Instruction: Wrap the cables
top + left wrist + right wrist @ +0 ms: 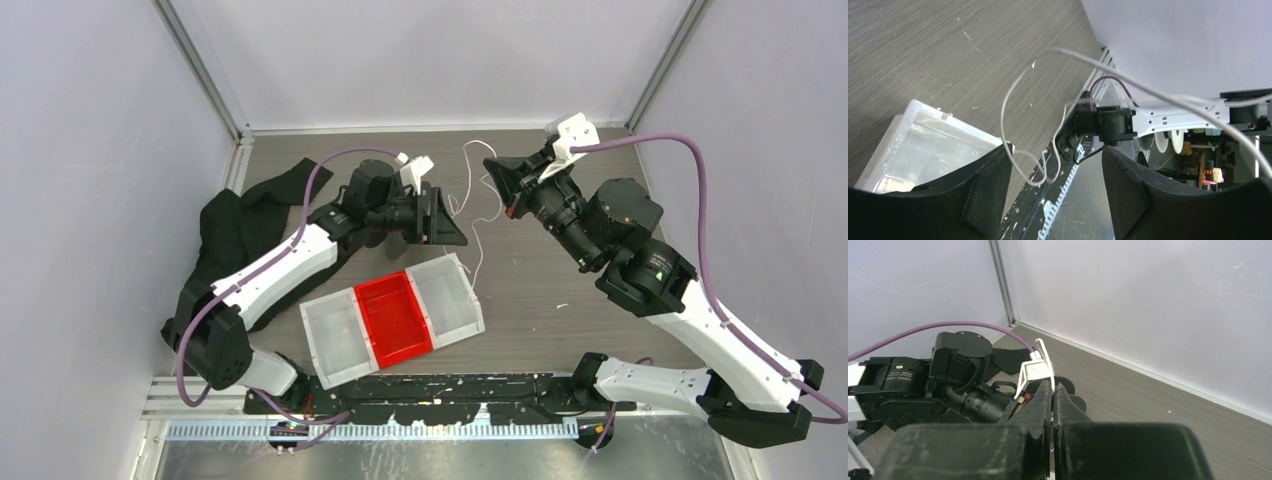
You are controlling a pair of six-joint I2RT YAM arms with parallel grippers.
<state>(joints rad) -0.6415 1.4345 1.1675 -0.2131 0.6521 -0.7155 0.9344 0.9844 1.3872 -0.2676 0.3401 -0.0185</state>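
Note:
A thin white cable (pixel 478 245) curls over the grey table between my two grippers, from the back middle down to the tray's right corner. My left gripper (pixel 452 215) points right and is open. In the left wrist view (pixel 1055 150) the cable (pixel 1004 107) loops in front of the wide gap and touches the left fingertip (pixel 1007 150); another strand crosses above to the right. My right gripper (pixel 492 166) points left at the cable's upper end and is shut (pixel 1053 386); a thin white sliver of cable shows pinched between the jaws.
A three-part tray (pixel 330 340) with a red middle bin (pixel 395 315) lies in front of the left gripper; its clear end shows in the left wrist view (pixel 923 145). Black fabric (pixel 235 225) lies under the left arm. A black rail (pixel 440 385) runs along the near edge.

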